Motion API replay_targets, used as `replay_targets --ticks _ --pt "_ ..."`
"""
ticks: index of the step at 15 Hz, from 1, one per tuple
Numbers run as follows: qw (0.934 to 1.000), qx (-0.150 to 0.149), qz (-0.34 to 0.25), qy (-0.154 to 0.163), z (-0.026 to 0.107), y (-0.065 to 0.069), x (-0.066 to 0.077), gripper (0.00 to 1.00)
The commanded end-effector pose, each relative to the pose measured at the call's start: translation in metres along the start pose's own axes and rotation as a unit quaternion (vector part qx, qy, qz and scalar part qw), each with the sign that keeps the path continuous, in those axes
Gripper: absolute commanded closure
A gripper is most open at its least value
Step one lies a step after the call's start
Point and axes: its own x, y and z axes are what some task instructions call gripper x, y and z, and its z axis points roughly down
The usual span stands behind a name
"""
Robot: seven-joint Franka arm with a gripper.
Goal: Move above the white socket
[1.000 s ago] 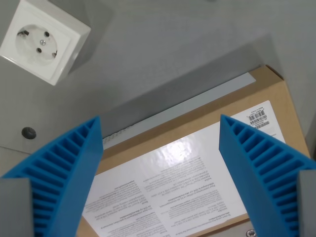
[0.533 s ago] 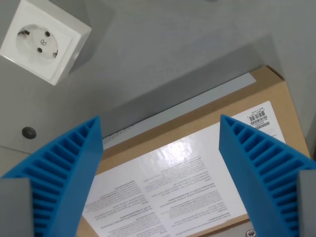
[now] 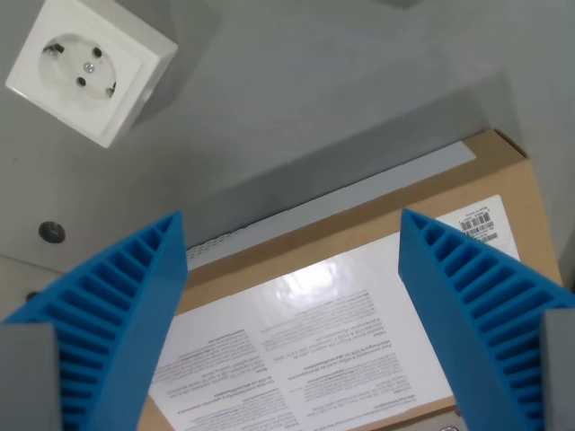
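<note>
Blue end effector (image 3: 292, 323) (jaws spread) above cardboard box (image 3: 359, 269)

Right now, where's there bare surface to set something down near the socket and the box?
The widest bare grey stretch runs between the white socket and the cardboard box, reaching the wrist view's upper right. The lower half is crowded: the box fills it under the open hand. A small dark screw marks the left edge.

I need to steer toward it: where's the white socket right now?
The white socket sits in the wrist view's upper left corner on the grey surface, apart from the cardboard box below the open gripper.
</note>
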Motion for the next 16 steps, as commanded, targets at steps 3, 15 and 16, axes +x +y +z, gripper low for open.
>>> replay_targets --ticks 3,15,16 --pt "0.9930 0.000 -0.113 0.032 0.010 -0.009 0.003 0.00" --pt "0.9635 0.000 -0.260 0.064 0.035 -0.036 0.007 0.00" --pt "0.9595 0.001 -0.274 0.064 0.037 -0.039 0.008 0.00"
